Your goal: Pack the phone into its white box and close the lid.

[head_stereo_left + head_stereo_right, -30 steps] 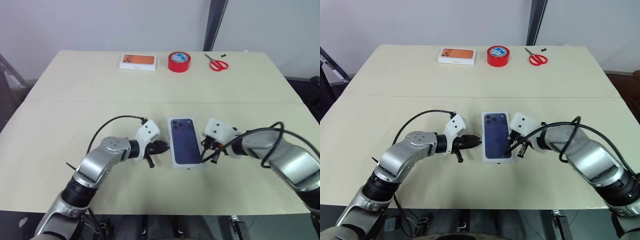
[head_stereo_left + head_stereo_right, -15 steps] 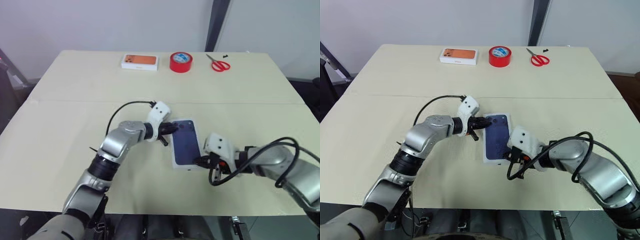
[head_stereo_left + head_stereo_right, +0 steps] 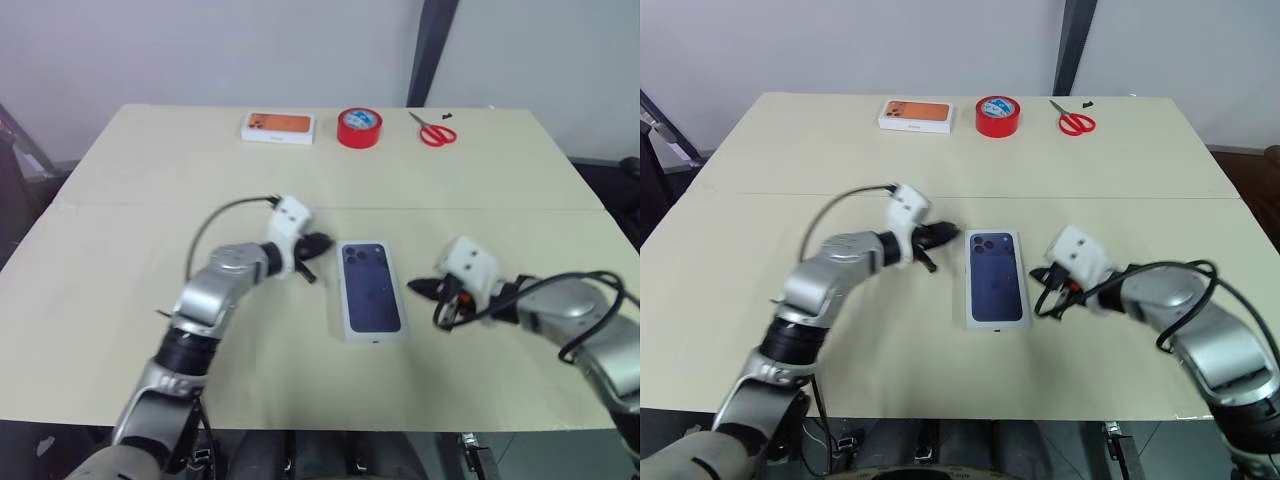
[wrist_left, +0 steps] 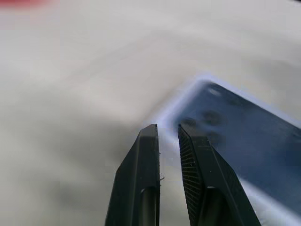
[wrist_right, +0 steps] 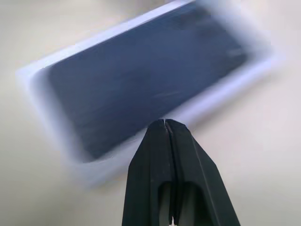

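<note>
The white box (image 3: 372, 334) lies flat in the middle of the table with the lid (image 3: 369, 288) on it, the lid's dark phone picture facing up. The phone itself is hidden. My left gripper (image 3: 318, 243) hovers just left of the box's far left corner, not touching it. In the left wrist view its fingers (image 4: 146, 141) stand a narrow gap apart with nothing between them, and the lid (image 4: 244, 136) lies just beyond. My right gripper (image 3: 420, 287) is shut and empty, a short way right of the box, pointing at it. The right wrist view shows the lid (image 5: 141, 80) beyond its tips.
Along the far edge of the table (image 3: 120, 300) sit a white box with an orange picture (image 3: 278, 126), a red tape roll (image 3: 359, 126) and red scissors (image 3: 435, 131). A black cable loops from each wrist.
Both grippers have drawn back from the box. The left has left the far left corner it touched; the right has moved off the near right edge and further right. The box lies still.
</note>
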Robot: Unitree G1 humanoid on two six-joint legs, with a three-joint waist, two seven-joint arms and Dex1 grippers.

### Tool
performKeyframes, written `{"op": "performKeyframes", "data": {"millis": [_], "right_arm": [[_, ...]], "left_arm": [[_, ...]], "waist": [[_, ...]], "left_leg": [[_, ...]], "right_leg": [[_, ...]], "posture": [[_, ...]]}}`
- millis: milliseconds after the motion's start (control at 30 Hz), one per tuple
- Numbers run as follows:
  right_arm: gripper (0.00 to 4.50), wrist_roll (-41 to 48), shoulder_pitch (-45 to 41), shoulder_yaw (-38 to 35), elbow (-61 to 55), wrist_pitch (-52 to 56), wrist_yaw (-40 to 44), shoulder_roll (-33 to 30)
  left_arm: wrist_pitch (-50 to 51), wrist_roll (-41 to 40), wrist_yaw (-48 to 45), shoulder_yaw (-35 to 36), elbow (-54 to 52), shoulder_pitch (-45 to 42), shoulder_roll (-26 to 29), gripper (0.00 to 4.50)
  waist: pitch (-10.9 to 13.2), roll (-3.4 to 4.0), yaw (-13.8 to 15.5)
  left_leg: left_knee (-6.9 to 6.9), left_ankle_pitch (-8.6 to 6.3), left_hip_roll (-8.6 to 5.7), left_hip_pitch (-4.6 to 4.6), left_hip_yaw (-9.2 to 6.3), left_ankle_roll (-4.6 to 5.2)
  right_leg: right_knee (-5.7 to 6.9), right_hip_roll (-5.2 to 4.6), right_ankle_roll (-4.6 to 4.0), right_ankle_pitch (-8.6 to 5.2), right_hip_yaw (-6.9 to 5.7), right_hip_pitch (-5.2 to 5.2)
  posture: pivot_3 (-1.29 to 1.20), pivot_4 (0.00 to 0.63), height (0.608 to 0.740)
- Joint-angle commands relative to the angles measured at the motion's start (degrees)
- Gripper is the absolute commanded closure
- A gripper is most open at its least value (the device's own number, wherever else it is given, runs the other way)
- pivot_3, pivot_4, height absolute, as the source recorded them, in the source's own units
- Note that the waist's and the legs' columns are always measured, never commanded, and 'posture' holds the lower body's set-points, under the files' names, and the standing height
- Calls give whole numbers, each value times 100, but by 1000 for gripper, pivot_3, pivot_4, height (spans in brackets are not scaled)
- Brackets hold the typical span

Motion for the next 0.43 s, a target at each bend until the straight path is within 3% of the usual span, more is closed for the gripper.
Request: {"op": "performKeyframes", "data": {"millis": [33, 133, 233, 433], "right_arm": [[4489, 143, -273, -613, 819, -453, 196, 103], [4489, 189, -454, -846, 1526, -739, 432, 142], [4489, 314, -492, -944, 1880, -887, 752, 135], [4489, 293, -526, -805, 2184, -1188, 1108, 217]], "left_arm": [[-226, -185, -65, 680, -636, 448, 415, 3789], [-341, -434, -270, 1501, -979, 1247, 930, 3789], [-397, -520, -305, 1884, -1175, 1806, 1204, 3789], [-520, -620, -109, 2275, -1321, 2378, 1261, 3789]], "waist": [[-1, 1, 22], [1, 3, -1], [2, 4, 27], [2, 5, 60]], "left_leg": [[0, 0, -1, 1, 1, 0], [-4, -2, -1, 0, 1, -1], [-7, -2, 0, 0, 1, 0], [-7, -4, -1, 0, 1, 0]], "right_leg": [[-2, -1, 0, 0, 0, 3], [-9, -3, 0, 0, 1, 2], [-9, -6, -1, 0, 0, 1], [-15, -15, -3, 0, -1, 5]], "posture": [[0, 150, 725], [0, 150, 725], [0, 150, 725], [0, 150, 725]]}}
